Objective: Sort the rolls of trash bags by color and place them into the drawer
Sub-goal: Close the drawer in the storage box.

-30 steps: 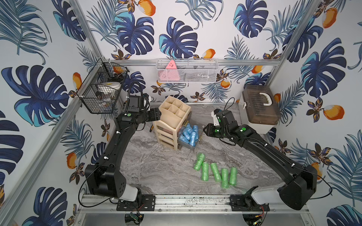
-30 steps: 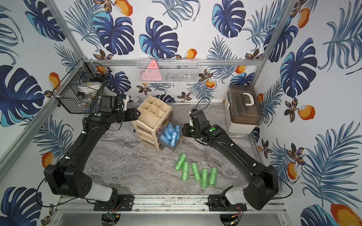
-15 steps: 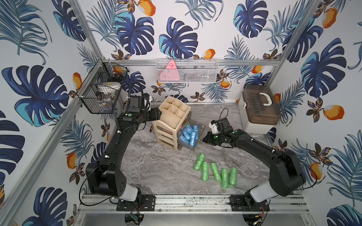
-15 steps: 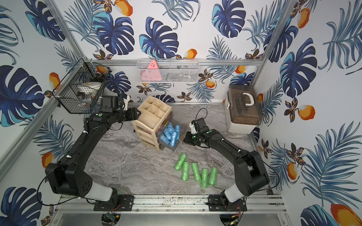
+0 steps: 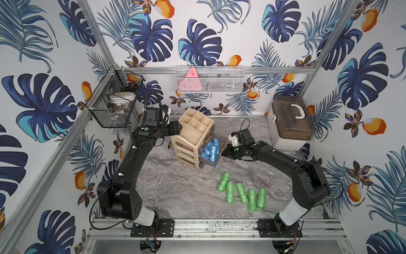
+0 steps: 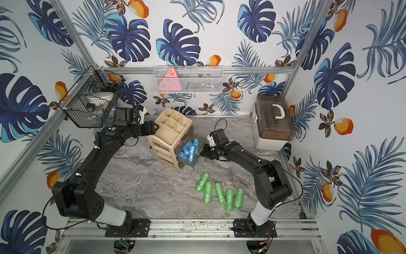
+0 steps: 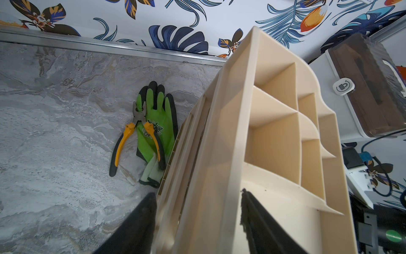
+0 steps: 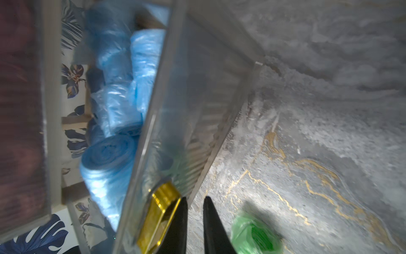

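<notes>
Left gripper (image 7: 197, 193) straddles organizer (image 7: 230, 132) rim. Right gripper (image 8: 195, 200) nearly closed, empty, just beside drawer (image 8: 186, 99) handle (image 8: 160, 211). Blue rolls (image 5: 211, 151) in drawer, green rolls (image 5: 241, 193) on table (image 5: 175, 191). Risk: push may skid off handle, jamming drawer crooked.

Cannot see the whole green roll (image 8: 252, 235) or gold handle (image 8: 162, 211) in the right wrist view: cuts both at the edge, and blurs them. Smears the blue rolls (image 8: 107, 162) behind the clear drawer (image 8: 186, 99) wall. In the left wrist view, hides part of the glove (image 7: 162, 114) behind the organizer (image 7: 270, 140), crops the box (image 7: 362, 83) and the fingers (image 7: 136, 226) of the left tool (image 7: 198, 192). Cannot tell, in both top views, the contents of the wire basket (image 5: 111, 117) (image 6: 87, 116).
</notes>
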`<state>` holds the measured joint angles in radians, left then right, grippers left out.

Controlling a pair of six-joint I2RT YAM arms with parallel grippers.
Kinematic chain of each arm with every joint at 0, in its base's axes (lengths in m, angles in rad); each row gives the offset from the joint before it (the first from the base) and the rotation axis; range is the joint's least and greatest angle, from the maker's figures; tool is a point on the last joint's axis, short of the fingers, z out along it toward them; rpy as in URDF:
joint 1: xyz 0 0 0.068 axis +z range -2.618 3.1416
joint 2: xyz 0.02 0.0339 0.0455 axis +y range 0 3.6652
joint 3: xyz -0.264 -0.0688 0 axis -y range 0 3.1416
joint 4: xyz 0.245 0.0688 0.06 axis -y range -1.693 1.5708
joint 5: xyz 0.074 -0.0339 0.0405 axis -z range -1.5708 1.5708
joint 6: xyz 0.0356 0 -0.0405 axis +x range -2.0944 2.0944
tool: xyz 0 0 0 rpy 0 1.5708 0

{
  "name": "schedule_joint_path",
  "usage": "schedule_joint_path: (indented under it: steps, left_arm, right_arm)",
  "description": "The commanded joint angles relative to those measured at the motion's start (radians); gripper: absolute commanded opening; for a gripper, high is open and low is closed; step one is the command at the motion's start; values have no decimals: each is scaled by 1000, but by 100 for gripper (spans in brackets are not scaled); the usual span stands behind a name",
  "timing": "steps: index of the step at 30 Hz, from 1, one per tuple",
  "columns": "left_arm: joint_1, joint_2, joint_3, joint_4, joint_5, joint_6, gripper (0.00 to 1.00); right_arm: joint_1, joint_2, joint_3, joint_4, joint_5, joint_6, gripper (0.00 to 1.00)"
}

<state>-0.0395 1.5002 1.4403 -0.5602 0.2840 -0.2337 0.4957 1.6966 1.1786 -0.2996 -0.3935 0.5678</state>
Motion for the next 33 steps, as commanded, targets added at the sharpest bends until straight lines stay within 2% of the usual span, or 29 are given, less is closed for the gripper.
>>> schedule_joint_path:
  steps: [1, 19, 21, 29, 33]
  left_arm:
    - [-1, 7, -9, -73, -13, 47, 65]
    - [0, 18, -3, -74, 13, 42, 65]
    - [0, 18, -3, -75, 16, 42, 65]
    - [0, 19, -11, -71, 26, 39, 65]
    - [0, 19, -11, -70, 30, 38, 65]
  right_arm:
    - [18, 26, 34, 44, -19, 17, 17]
    - [73, 222, 236, 93, -72, 105, 17]
    - [106, 244, 265, 92, -76, 112, 16]
    - [159, 355, 451, -59, -10, 95, 16]
    - [170, 358, 461, -80, 24, 98, 16]
